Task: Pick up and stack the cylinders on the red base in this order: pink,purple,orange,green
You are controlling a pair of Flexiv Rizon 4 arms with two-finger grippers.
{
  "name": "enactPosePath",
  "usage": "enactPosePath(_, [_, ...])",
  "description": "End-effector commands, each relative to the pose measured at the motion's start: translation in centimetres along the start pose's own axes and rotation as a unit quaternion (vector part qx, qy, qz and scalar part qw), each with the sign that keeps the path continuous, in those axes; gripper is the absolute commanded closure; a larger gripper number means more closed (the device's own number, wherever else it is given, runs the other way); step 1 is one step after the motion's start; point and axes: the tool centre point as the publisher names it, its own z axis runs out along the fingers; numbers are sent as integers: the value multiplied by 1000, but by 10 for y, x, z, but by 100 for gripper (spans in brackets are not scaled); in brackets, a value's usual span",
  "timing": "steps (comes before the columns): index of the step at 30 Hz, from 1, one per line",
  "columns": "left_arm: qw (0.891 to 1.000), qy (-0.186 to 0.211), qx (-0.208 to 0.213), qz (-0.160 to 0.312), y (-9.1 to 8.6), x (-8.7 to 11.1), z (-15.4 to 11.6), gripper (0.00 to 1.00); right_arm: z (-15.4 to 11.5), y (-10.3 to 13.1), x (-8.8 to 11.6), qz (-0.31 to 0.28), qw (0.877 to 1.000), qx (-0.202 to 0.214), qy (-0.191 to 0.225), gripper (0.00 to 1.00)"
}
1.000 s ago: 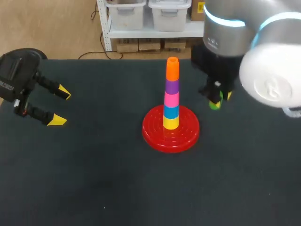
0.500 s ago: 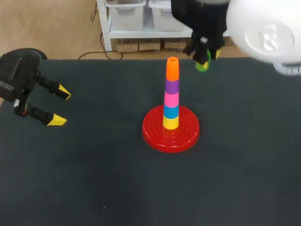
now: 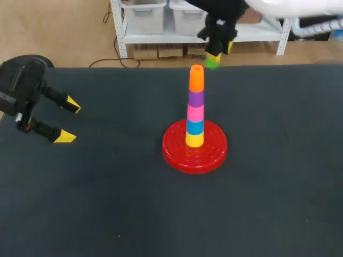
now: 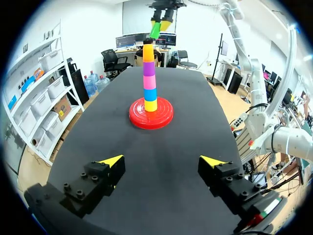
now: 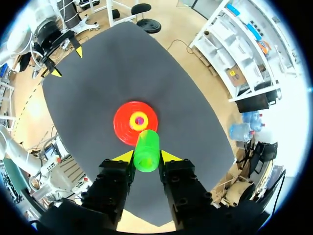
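Note:
On the red base (image 3: 178,155) (image 4: 164,114) (image 5: 122,131) stands a stack, from the bottom yellow, blue, pink, purple and orange (image 3: 196,78) (image 4: 148,53). My right gripper (image 3: 218,47) (image 5: 146,156) hangs high above the table, just behind and right of the stack's top, shut on the green cylinder (image 3: 213,62) (image 4: 155,31) (image 5: 146,150). In the right wrist view the base lies far below, just ahead of the green cylinder. My left gripper (image 3: 67,120) (image 4: 161,160) rests open and empty at the table's left side, well away from the stack.
The dark table top (image 3: 107,203) carries nothing but the base and its stack. Wide free room lies all round the base.
The right arm has lifted the green cylinder from well above the table at the base's right, carrying it up and to the left, to a spot near the stack's top. My left arm has kept still.

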Motion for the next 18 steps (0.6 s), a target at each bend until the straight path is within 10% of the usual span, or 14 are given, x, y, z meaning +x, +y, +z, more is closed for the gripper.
enactPosePath(1, [1000,-1,0,1,0,1,0,0,-6,-2,-26,-9,999,-17,42,100])
enactPosePath(18, [1000,-1,0,1,0,1,0,0,9,9,-32,-19,993,-52,102,100])
